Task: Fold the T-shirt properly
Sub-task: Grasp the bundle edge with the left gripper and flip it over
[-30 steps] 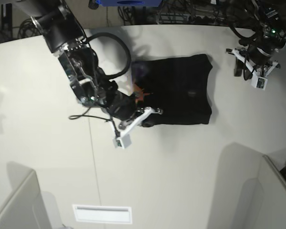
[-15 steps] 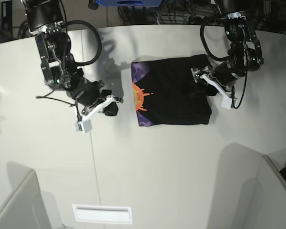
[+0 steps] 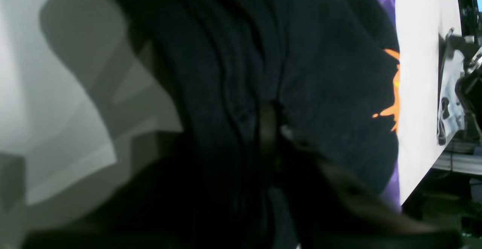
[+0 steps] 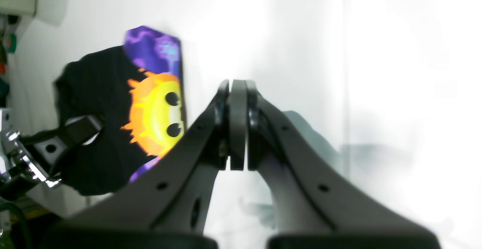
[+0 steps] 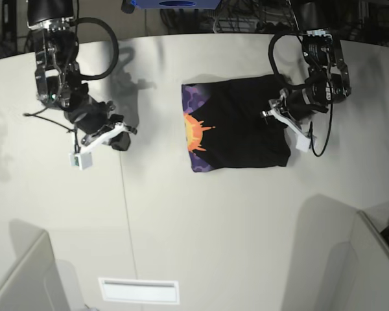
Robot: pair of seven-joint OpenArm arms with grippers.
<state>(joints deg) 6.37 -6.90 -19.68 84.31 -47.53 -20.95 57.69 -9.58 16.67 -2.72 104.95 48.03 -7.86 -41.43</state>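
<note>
While folded on the table (image 5: 201, 214), T-shirt (image 5: 246, 123) under left claw (image 5: 275, 116), grip unclear; right claw (image 4: 237, 124) pinched empty.

A second ago my right gripper (image 5: 120, 128) was at the near left corner of the shirt (image 5: 246, 123); it has since pulled away across the table (image 5: 201, 227) and now hangs well clear of the cloth, fingers (image 4: 238, 124) pressed together. The orange and purple print, half hidden under my arm then, now shows along the shirt's left edge. My left gripper (image 5: 277, 113), which was off by the far right, has swung in over the shirt's right side, down among the black folds.
</note>
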